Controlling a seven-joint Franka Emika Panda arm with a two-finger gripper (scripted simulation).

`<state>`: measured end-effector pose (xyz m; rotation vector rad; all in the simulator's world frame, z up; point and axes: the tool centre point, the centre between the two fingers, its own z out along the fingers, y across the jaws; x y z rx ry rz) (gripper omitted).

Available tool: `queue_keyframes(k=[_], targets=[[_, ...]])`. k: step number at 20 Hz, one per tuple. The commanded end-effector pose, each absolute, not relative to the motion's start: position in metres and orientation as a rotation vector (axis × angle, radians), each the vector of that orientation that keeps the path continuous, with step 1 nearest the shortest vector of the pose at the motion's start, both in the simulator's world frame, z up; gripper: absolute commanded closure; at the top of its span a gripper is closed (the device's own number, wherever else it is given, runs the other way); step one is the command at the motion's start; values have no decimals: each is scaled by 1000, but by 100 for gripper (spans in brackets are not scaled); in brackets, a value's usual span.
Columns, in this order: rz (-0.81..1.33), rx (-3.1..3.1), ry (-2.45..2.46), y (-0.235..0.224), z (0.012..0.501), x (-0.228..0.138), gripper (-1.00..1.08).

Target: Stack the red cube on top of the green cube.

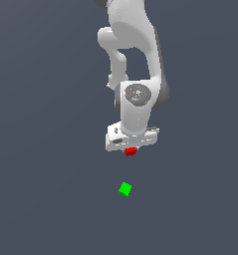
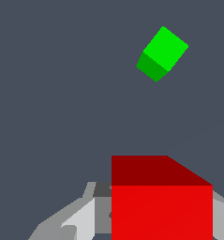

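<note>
On plain grey floor [image 1: 46,199]: white Panda arm [image 1: 133,60] upright, gripper [image 1: 131,149] pointing down, clamped on red cube [image 1: 130,151] w/ fingers [image 2: 80,218] either side. Green cube [image 1: 125,189] sits alone on floor, near but apart from red, rotated approx diagonal.

Bulky white arm [image 1: 133,60], grey joint cap [image 1: 137,93]

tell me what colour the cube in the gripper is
Bright red cube; clearest in the wrist view.

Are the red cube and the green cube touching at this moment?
Apart. The exterior view shows bare floor between the red cube, tucked under the end effector, and the green cube; the wrist view shows the same gap.
</note>
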<state>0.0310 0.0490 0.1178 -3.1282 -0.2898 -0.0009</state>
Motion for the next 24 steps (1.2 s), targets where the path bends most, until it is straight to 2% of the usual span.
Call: queue_keyframes(k=[1,10,24], targets=[[-2,-3128,-290,49,117,34,108],[-2,-3128,-290,45,107,58,108],[-1,-3129,-290,35,81,119,108]])
